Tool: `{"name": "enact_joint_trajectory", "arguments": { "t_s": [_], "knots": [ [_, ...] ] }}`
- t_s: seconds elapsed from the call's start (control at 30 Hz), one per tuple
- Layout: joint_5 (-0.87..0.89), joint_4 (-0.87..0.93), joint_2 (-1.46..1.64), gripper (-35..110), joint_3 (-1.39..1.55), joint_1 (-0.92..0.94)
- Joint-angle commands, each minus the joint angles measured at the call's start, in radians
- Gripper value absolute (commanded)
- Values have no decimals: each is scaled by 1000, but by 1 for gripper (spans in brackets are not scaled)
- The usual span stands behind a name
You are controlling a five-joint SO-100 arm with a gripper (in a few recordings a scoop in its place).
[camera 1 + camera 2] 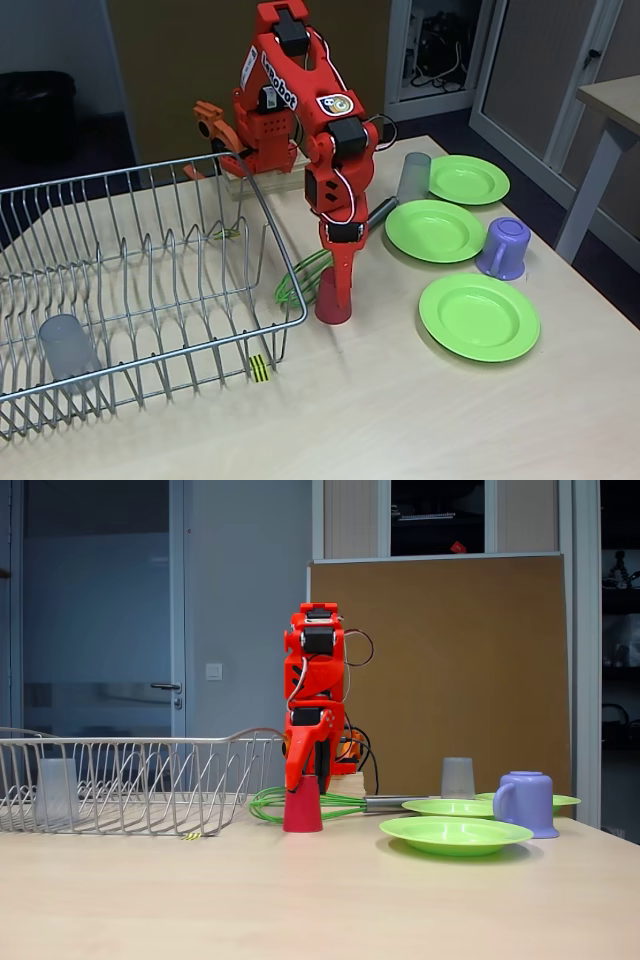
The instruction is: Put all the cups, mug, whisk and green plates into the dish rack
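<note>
Pale wooden table (400,420), red arm folded steeply downward, hand (337,285) open around upside-down red cup (333,298) beside dish rack (150,290).

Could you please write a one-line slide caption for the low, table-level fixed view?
Gripper lowered onto upside-down red cup beside the dish rack.

In both fixed views, the gripper (335,290) is hemmed at nine o'clock by the dish rack (150,300) wall and the whisk (300,275) loops. At three o'clock, passage is narrowed by three green plates (480,315), the mug (503,248) and a grey cup (414,177). Bare table (400,410) is left at six o'clock.
</note>
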Motion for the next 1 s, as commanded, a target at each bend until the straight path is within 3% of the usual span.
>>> {"name": "enact_joint_trajectory", "arguments": {
  "t_s": [0.0, 0.47, 0.97],
  "knots": [
    [20, 31, 78, 42, 9, -21],
    [-32, -6, 71, 39, 37, 20],
    [-78, -46, 20, 24, 26, 57]
  ]
}}
